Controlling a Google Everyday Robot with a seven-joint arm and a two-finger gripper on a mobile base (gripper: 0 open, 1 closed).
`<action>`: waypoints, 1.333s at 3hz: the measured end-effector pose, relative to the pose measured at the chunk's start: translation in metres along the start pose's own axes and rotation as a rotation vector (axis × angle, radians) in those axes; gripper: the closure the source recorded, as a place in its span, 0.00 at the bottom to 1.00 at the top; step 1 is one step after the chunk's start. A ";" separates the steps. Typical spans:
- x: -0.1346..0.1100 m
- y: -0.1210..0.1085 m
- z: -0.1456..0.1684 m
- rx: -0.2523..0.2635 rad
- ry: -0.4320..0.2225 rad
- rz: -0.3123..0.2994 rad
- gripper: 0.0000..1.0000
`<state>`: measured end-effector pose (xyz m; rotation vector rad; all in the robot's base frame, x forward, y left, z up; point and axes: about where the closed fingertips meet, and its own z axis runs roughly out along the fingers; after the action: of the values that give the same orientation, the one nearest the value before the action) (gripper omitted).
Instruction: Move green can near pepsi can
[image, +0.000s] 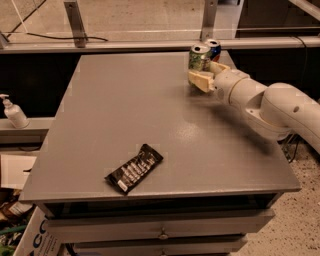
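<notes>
Gripper: cream-coloured, two-fingered, at the far right of the table top, clasped about the lower part of the green can. One finger lies across the near side of the can's base and the other shows behind it to the right.

Arm: white, jointed, entering from the right edge and reaching left and away over the table's right side.

Green can: upright, mottled green and white with a silver top, held near the far right corner. Its base is hidden by the near finger, so whether it rests on the surface cannot be told.

Pepsi can: dark blue with a silver top, upright, just behind and to the right of the green can and partly covered by it. Whether the two touch cannot be told.

Table: grey, flat top, with drawers under the front edge.

Wrapper: black snack packet, lying flat and askew near the front edge, well apart from both cans.

Pump bottle: pale, standing on a ledge left of the table.
</notes>
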<state>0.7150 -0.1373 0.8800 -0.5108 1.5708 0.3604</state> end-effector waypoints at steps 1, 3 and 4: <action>0.005 -0.017 -0.016 0.052 0.019 0.003 1.00; 0.025 -0.049 -0.032 0.131 0.045 0.028 1.00; 0.023 -0.063 -0.025 0.149 0.031 0.032 1.00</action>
<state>0.7264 -0.2056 0.8639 -0.3777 1.6235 0.2582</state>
